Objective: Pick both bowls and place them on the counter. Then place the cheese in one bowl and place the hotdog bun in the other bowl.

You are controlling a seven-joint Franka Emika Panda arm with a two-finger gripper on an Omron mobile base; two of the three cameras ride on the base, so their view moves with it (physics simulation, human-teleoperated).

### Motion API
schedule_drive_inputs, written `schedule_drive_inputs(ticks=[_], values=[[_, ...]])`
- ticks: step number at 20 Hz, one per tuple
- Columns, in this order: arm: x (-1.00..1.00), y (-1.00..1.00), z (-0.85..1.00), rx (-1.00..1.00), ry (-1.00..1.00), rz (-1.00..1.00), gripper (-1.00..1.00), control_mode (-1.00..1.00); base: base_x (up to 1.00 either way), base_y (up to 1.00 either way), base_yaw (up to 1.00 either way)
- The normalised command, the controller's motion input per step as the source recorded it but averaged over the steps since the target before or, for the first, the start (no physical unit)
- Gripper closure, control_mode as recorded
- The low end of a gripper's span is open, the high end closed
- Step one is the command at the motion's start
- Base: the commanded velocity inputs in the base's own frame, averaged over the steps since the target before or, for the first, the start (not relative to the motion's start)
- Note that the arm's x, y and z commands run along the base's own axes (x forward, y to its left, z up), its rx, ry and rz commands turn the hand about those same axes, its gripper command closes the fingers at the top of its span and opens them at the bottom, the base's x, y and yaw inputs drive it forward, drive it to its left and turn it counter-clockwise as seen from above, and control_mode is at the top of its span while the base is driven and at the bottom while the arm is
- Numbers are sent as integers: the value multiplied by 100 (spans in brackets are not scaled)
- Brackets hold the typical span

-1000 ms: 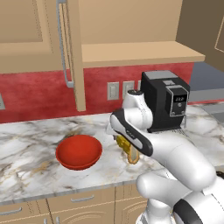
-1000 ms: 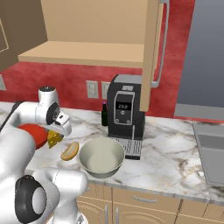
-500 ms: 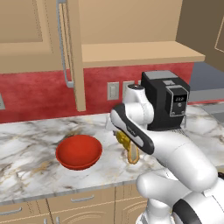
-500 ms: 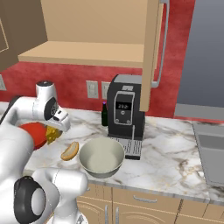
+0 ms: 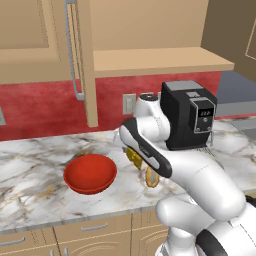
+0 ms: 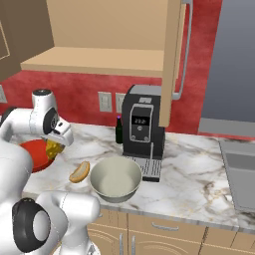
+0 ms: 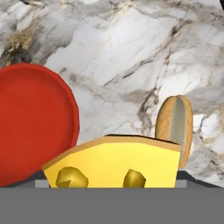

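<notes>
My gripper [image 5: 134, 155] is shut on the cheese [image 7: 116, 162], a yellow wedge with holes, held above the counter [image 7: 131, 57]. The glossy red bowl [image 5: 90, 173] sits on the marble just left of the wedge. In the right base view the gripper [image 6: 54, 145] hangs by the red bowl's [image 6: 34, 155] right rim, and the cheese [image 6: 52, 148] shows under it. The hotdog bun [image 6: 79, 172] lies on the counter next to the grey-green bowl [image 6: 115, 179]. The hand view has the bun [image 7: 175, 127] to the right and the red bowl [image 7: 35, 122] to the left.
A black coffee machine [image 6: 142, 129] stands behind the grey-green bowl, with a dark bottle [image 6: 119, 130] at its left. A sink [image 6: 244, 174] lies at the far right. An open wall cabinet door [image 5: 82, 60] and a wooden shelf [image 5: 155, 62] hang above the counter.
The gripper has carried the cheese to the left, away from the bun and closer to the red bowl's rim. Bowls and bun have not moved.
</notes>
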Motion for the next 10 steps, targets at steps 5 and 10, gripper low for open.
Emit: schedule_drive_inputs(ticks=[5, 10], values=[[1, 47, -7, 0, -5, 4, 100, -100, 0, 0, 0], [19, 47, -13, 0, -1, 8, 100, -100, 0, 0, 0]])
